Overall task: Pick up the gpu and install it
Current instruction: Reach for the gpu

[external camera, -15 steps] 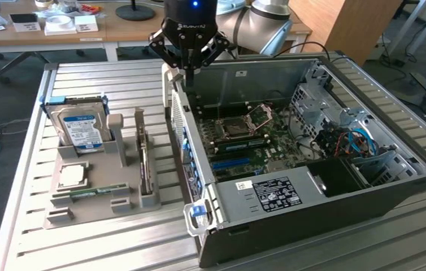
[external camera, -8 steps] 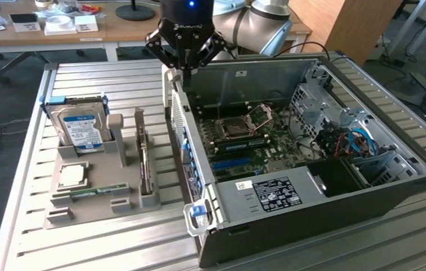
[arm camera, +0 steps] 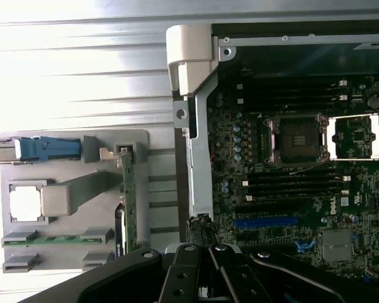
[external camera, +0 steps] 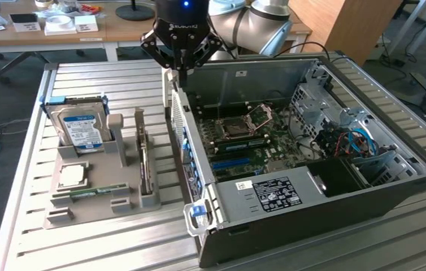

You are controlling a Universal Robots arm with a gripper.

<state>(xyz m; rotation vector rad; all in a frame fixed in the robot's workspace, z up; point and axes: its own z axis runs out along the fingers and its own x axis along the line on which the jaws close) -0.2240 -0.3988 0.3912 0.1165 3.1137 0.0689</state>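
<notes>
The gpu [external camera: 144,161] stands on its edge in a slot of the grey holder [external camera: 115,169], toward the exterior view's left of the open computer case [external camera: 394,186]. In the wrist view the gpu [arm camera: 128,196] is a thin green strip with a silver bracket end. My gripper [external camera: 182,72] hangs shut and empty above the far end of the case's left wall, behind and to the right of the gpu. Its black fingers [arm camera: 199,237] come together over the case edge beside the motherboard [arm camera: 290,189]. A blue card slot [arm camera: 265,222] lies on the board close to the fingertips.
The holder also carries a silver hard drive [external camera: 81,129] with a blue-white label, a processor [external camera: 72,175] and a RAM stick [external camera: 89,192]. Cables and drive cages [external camera: 348,132] crowd the case's right side. A desk with small items [external camera: 55,25] stands behind the slatted metal table [external camera: 107,79].
</notes>
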